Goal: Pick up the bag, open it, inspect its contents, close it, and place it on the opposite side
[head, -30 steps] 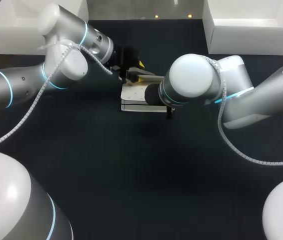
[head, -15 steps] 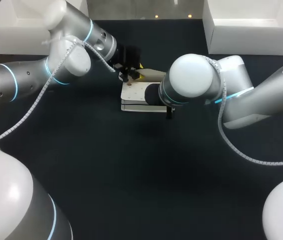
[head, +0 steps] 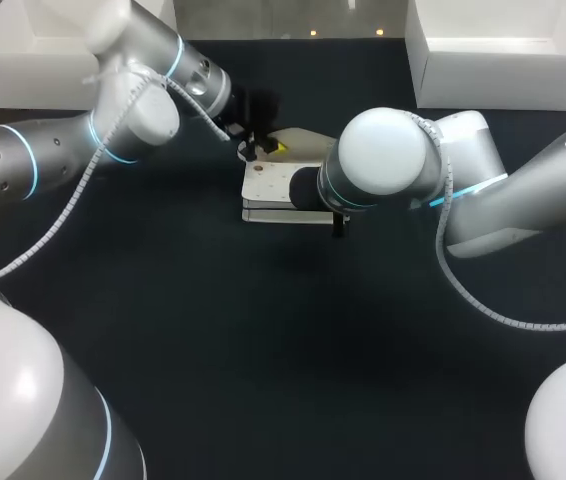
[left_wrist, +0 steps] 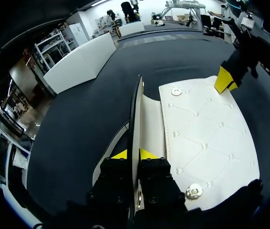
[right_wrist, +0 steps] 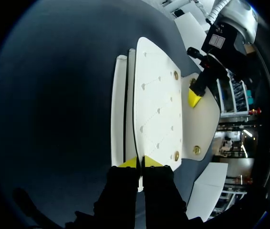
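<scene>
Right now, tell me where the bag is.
Head view: the white bag sits mid-table between the arms, the left gripper pinching its lifted flap, the right gripper clamping its body.

Seemingly snug around the white bag point(right_wrist: 156, 109) edge, the right tool point(right_wrist: 136, 162).

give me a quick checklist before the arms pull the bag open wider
1. Left gripper shut on the flap: ok, the flap's edge sits between both yellow tips.
2. Right gripper shut on the bag: ok, it pinches the bag's edge.
3. Snaps undone: ok, they lie bare.
4. Contents in sight: not ok, no view looks inside.
5. Bag lifted off the table: cannot tell.
</scene>
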Robot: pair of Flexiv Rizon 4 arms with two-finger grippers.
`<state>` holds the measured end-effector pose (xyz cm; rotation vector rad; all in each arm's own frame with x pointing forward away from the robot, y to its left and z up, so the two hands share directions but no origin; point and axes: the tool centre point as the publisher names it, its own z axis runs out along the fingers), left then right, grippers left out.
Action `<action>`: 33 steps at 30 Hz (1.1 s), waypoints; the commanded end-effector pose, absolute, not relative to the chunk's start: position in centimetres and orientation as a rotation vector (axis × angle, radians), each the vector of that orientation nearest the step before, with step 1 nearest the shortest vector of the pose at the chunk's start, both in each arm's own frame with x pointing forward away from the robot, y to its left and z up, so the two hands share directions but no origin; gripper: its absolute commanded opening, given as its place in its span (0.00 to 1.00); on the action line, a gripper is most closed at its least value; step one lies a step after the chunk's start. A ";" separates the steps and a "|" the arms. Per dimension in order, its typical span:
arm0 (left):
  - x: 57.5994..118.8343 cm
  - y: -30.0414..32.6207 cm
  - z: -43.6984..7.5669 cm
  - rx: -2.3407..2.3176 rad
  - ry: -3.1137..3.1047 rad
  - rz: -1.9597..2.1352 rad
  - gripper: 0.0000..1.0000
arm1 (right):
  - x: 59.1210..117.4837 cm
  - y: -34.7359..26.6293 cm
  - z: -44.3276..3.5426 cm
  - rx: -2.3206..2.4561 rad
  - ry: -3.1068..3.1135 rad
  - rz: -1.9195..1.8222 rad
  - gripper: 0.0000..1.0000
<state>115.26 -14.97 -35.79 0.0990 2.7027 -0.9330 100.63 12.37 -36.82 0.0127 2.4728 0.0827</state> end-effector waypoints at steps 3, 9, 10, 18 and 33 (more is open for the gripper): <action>116.0 -14.8 -35.1 0.101 2.715 -0.962 0.00 | 100.5 12.5 -36.8 0.011 2.469 0.072 0.00; 115.8 -14.8 -33.4 0.097 2.723 -0.959 0.00 | 100.0 12.6 -35.3 0.002 2.511 0.073 1.00; 115.8 -14.7 -33.0 0.096 2.724 -0.960 0.00 | 99.8 12.5 -34.8 0.003 2.519 0.075 1.00; 115.9 -14.2 -29.1 0.076 2.737 -0.970 0.00 | 98.8 12.3 -29.9 -0.025 2.522 0.103 1.00; 112.7 -13.0 -24.2 0.133 2.711 -0.993 0.00 | 100.6 12.9 -25.7 -0.094 2.459 0.028 0.00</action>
